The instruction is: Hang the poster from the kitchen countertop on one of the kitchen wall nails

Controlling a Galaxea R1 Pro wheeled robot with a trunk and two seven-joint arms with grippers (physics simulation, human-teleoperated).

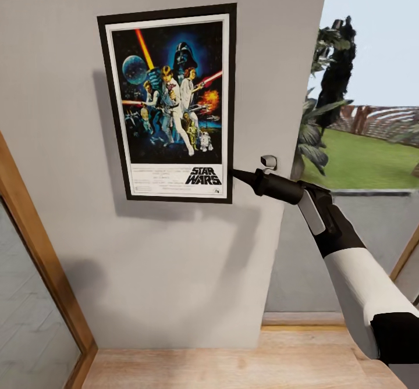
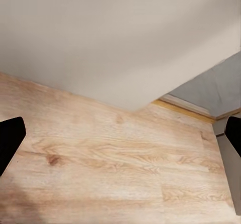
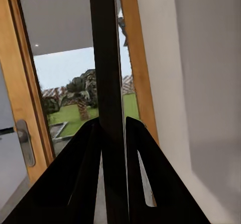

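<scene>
The right gripper (image 3: 113, 133) has its jaws clamped on the thin black frame edge of the portrait Star Wars poster (image 1: 173, 101), held clear of the pale grey wall (image 1: 174, 261); the left gripper (image 2: 120, 138) hangs wide open above the light wooden floor (image 2: 110, 169).

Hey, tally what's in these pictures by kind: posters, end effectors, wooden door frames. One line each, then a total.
Posters: 1, the poster held clear of the wall, pinched at its edge by the right end effector.
End effectors: 2, right, plus left end effector open over the floor.
Wooden door frames: 1, the door frame.
Total: 4
</scene>
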